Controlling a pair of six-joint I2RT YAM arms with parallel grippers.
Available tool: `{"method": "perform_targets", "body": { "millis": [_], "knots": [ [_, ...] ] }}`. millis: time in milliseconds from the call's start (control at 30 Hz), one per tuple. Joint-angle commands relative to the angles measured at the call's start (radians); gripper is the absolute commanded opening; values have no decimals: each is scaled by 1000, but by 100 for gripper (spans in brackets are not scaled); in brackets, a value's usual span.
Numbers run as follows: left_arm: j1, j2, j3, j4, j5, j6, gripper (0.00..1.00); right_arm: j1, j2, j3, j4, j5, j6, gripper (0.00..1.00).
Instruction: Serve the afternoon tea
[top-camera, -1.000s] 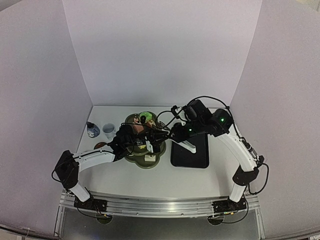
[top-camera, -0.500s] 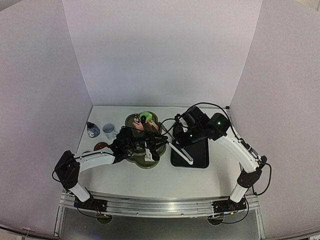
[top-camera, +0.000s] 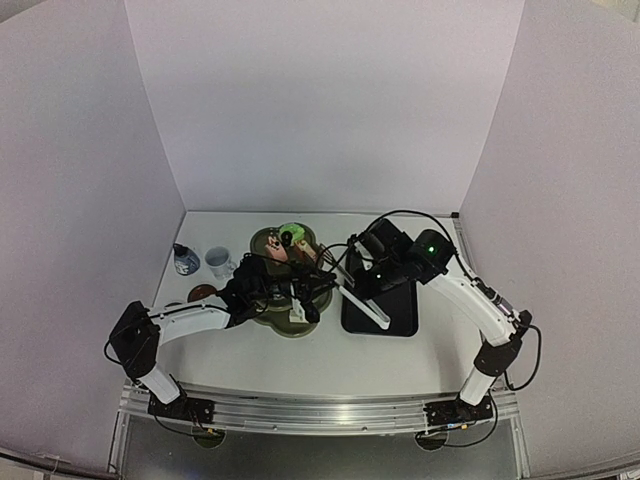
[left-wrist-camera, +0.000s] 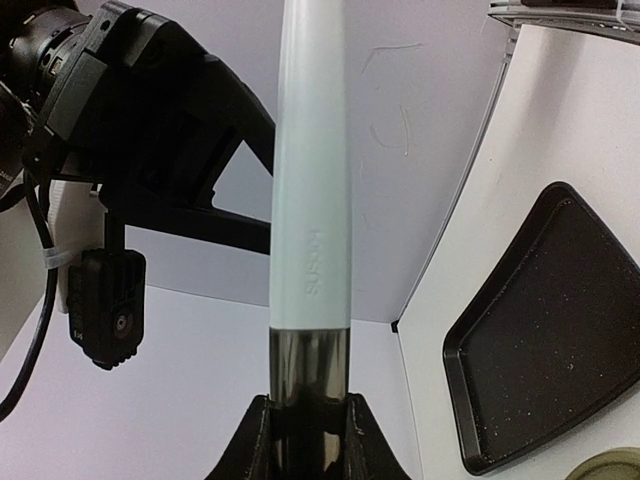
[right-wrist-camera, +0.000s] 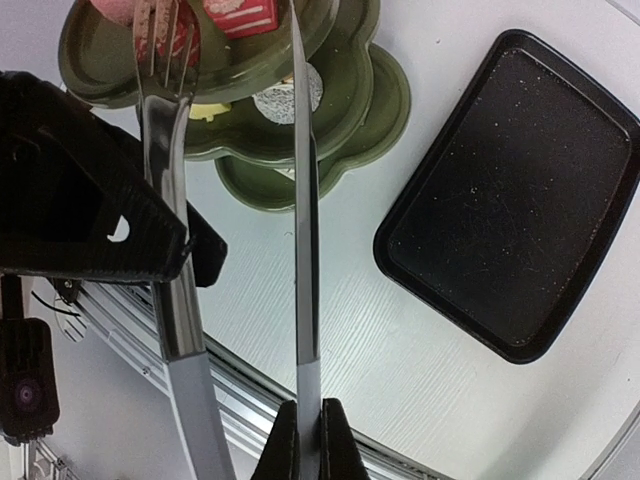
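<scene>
Olive-green stand (top-camera: 283, 327), holding cakes (right-wrist-camera: 240, 15), sits mid-table toward the far edge, just left of the black tray (top-camera: 395, 320). Left gripper (left-wrist-camera: 308, 420) is clamped on the tongs (left-wrist-camera: 310, 200) at the shaft; right gripper (right-wrist-camera: 303, 430) pinches one blade. Advisable: one claw should release before lifting. Only the right wrist view shows the tines over the cakes; only the top view shows the cups (top-camera: 217, 262) near the far-left corner.
</scene>
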Motion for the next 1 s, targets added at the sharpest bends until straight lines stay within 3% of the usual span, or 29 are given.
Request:
{"method": "perform_targets", "body": {
  "millis": [0,33,67,167,200,300,600,700,767,967],
  "knots": [
    [0,-54,0,66,17,13,3,-4,-38,2,-164,91,32,0],
    [0,-55,-3,72,18,14,6,-4,-45,2,-163,113,39,0],
    [0,-56,-5,76,19,14,16,-4,-54,4,-161,136,44,0],
    [0,-60,-15,98,19,13,66,-4,-88,0,-139,198,63,0],
    [0,-60,-19,109,19,12,77,-4,-104,-9,-113,223,69,0],
    [0,-72,-41,138,18,14,95,-4,-154,-36,-44,311,92,0],
    [0,-150,-96,230,-34,-54,100,-64,-284,-157,137,572,169,0],
    [0,-198,-95,195,-96,-114,100,-169,-309,-278,204,517,162,0],
    [0,-236,-66,100,-150,-173,100,-255,-323,-434,342,423,119,0],
    [15,-315,2,-58,-417,-369,100,-384,-267,-711,616,279,88,0]
  ]
}}
